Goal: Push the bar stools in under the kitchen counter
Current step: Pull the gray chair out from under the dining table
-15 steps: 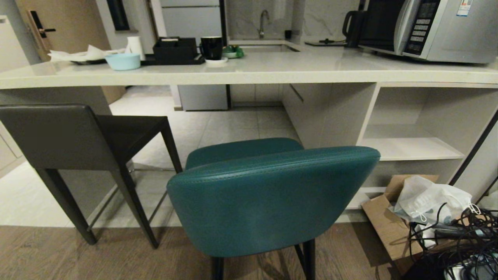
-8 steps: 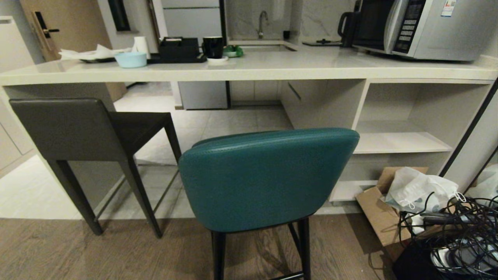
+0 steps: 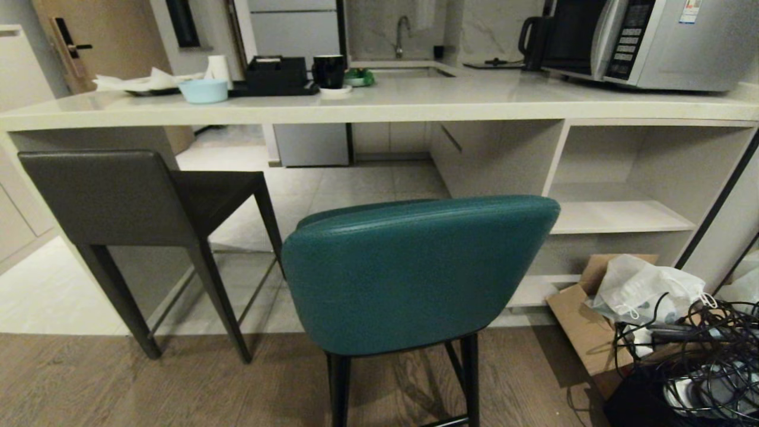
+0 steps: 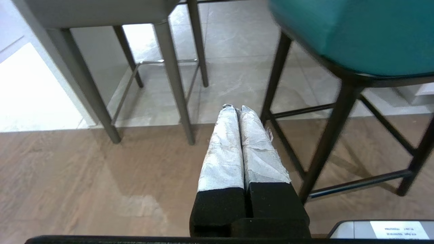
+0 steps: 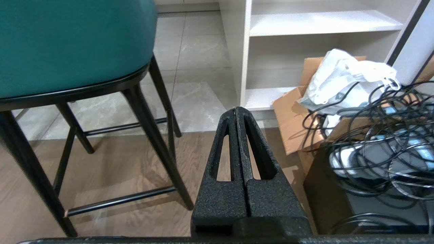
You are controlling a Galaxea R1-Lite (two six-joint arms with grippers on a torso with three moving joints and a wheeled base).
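Note:
A teal bar stool (image 3: 415,273) with a curved padded back stands right in front of me, its back toward me, short of the kitchen counter (image 3: 379,107). To its left a dark grey stool (image 3: 112,201) has its seat partly under the counter's edge. Neither arm shows in the head view. My left gripper (image 4: 237,109) is shut and empty, low over the wood floor, between the grey stool's legs (image 4: 173,78) and the teal stool's black legs (image 4: 325,149). On the other side of the teal stool (image 5: 71,40), my right gripper (image 5: 235,110) is shut and empty too.
The counter carries a microwave (image 3: 652,41), a kettle (image 3: 533,35), a black mug (image 3: 329,70), a blue bowl (image 3: 203,90) and a black tray (image 3: 276,77). White open shelves (image 3: 622,216) fill its right end. A cardboard box (image 3: 587,332), a white bag (image 3: 646,290) and tangled cables (image 3: 705,362) crowd the floor at right.
The whole scene has shifted: the camera drew back from the teal stool and then swung slightly, so the stool looks smaller and higher. The stools themselves have not visibly moved.

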